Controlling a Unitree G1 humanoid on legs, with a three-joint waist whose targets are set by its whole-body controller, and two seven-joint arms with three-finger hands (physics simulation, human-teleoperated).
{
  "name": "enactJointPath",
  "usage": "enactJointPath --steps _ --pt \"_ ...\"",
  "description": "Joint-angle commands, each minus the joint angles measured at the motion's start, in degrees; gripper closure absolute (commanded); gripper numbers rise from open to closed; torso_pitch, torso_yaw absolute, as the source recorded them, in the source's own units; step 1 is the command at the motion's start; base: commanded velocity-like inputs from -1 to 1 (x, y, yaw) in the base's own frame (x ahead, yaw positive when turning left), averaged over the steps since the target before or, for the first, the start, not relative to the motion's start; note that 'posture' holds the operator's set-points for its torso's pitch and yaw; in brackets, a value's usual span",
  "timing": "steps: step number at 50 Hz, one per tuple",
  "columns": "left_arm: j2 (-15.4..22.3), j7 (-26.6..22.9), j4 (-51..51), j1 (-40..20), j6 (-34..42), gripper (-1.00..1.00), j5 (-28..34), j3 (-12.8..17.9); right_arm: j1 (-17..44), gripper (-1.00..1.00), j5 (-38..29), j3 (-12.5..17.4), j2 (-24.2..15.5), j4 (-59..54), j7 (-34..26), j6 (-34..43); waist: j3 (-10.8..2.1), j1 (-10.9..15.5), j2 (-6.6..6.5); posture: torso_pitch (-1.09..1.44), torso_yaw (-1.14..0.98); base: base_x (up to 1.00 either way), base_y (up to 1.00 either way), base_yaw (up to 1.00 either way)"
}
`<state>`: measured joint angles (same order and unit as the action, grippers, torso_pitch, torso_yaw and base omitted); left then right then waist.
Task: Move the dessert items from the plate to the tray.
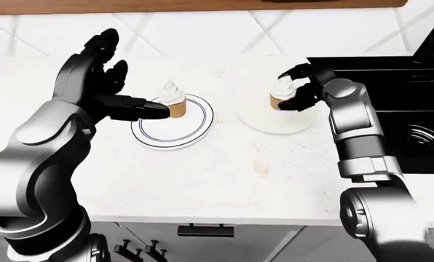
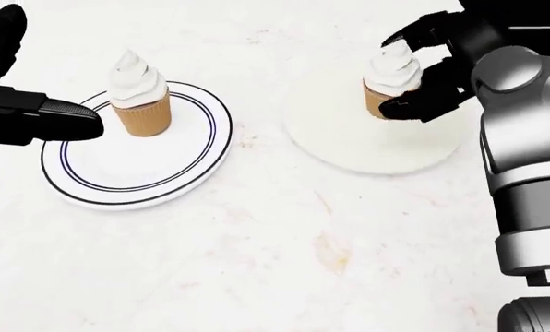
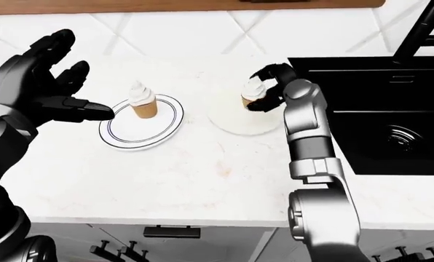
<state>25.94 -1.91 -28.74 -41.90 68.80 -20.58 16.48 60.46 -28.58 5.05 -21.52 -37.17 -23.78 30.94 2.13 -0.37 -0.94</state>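
A cupcake with white frosting [image 2: 138, 97] stands upright on a white plate with a blue rim line [image 2: 164, 187]. My left hand [image 1: 126, 82] is open just left of it, one finger [image 2: 54, 114] pointing at the cupcake with a small gap between them. A second cupcake [image 2: 390, 79] is over the round white tray [image 2: 349, 149] to the right of the plate. My right hand [image 2: 406, 72] is closed round it, fingers above the frosting and against the base.
A black sink [image 1: 414, 109] with a black faucet [image 1: 432, 38] lies right of the tray, close to my right arm. The white counter's near edge [image 1: 202, 221] runs along the bottom, with a drawer handle [image 1: 204, 230] under it.
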Motion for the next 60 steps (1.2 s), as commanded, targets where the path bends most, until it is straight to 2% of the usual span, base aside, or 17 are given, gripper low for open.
enactJointPath --steps 1,3,5,6,7,14,20,23,24,25,31,37,40,42,47,60 --pt "0.7 0.0 -1.1 -1.6 -1.7 -1.00 0.3 0.8 2.2 0.05 -0.3 0.0 -0.6 2.4 -0.3 -0.6 -1.55 0.1 0.05 0.00 0.00 0.00 0.00 0.00" --pt "0.7 0.1 -1.5 -1.9 -1.0 -1.00 0.3 0.8 2.5 0.22 -0.5 0.0 -0.6 2.7 -0.4 -0.6 -1.56 0.1 0.05 0.00 0.00 0.00 0.00 0.00" --pt "0.6 0.0 -1.3 -1.7 -1.5 -1.00 0.5 0.6 2.9 0.53 -0.7 0.0 -0.7 3.0 -0.5 -0.8 -1.54 0.0 0.06 0.00 0.00 0.00 0.00 0.00" --pt "0.7 0.0 -1.3 -1.9 -1.3 -1.00 0.6 0.5 3.2 0.84 -1.0 0.0 -0.9 4.0 -1.0 -0.1 -1.52 0.0 0.07 0.00 0.00 0.00 0.00 0.00" --pt "0.7 -0.1 -1.3 -2.0 -1.3 -1.00 0.7 0.5 3.4 0.98 -1.3 -0.1 -1.1 5.1 -1.6 0.5 -1.51 0.0 0.08 0.00 0.00 0.00 0.00 0.00" --pt "1.3 -0.7 -0.7 -2.9 -1.0 -1.00 1.3 0.2 5.3 1.00 -2.1 0.7 -2.6 9.8 -4.8 2.8 -1.20 0.1 0.01 0.00 0.00 0.00 0.00 0.00" --pt "2.7 -2.9 3.2 -5.0 -1.9 -1.00 3.7 -1.6 6.8 1.00 -1.7 1.7 -4.6 14.9 -8.0 6.1 -1.00 0.2 0.18 0.00 0.00 0.00 0.00 0.00" --pt "2.8 -4.0 7.6 -6.2 -4.5 -1.00 7.0 -4.2 7.3 1.00 -1.5 1.9 -5.2 16.3 -8.7 7.0 -0.88 0.2 0.30 0.00 0.00 0.00 0.00 0.00" --pt "2.5 -3.1 13.2 -9.1 -8.7 -1.00 12.2 -10.8 7.5 1.00 -1.1 2.2 -5.5 17.7 -9.5 7.6 -0.86 0.2 0.34 0.00 0.00 0.00 0.00 0.00" --pt "1.7 -4.2 15.0 -9.7 -10.1 -1.00 14.7 -11.6 7.3 1.00 -0.9 2.2 -5.5 17.8 -9.4 7.6 -0.75 0.2 0.48 0.00 0.00 0.00 0.00 0.00" --pt "-2.2 -9.7 18.7 -11.5 -12.7 -1.00 25.0 -12.0 6.8 1.00 -0.3 2.2 -5.7 17.8 -9.0 7.4 -1.10 0.3 0.95 0.00 0.00 0.00 0.00 0.00" --pt "-4.9 -13.1 23.7 -11.8 -18.1 -1.00 34.2 -13.7 6.8 1.00 -0.3 2.1 -5.7 18.7 -9.3 8.0 -1.06 0.3 1.24 0.00 0.00 0.00 0.00 0.00" --pt "-6.8 -14.4 26.8 -12.0 -20.9 -1.00 37.7 -13.6 6.9 1.00 -0.2 2.1 -5.6 18.2 -9.0 7.6 -1.14 0.4 1.26 0.00 0.00 0.00 0.00 0.00" --pt "-8.1 -15.7 28.4 -12.1 -21.8 -1.00 38.7 -13.2 7.0 1.00 -0.3 2.0 -5.7 18.1 -9.0 7.7 -1.24 0.4 1.33 0.00 0.00 0.00 0.00 0.00" --pt "-10.1 -15.2 34.6 -12.8 -26.7 -1.00 40.6 -12.8 6.9 1.00 0.0 2.1 -5.4 18.0 -8.7 7.4 -1.42 0.5 1.61 0.00 0.00 0.00 0.00 0.00" --pt "-11.2 -14.5 48.2 -14.8 -36.5 -1.00 45.0 -13.7 6.8 1.00 0.4 1.7 -4.7 16.8 -7.6 6.6 -1.78 0.6 1.84 0.00 0.00 0.00 0.00 0.00"
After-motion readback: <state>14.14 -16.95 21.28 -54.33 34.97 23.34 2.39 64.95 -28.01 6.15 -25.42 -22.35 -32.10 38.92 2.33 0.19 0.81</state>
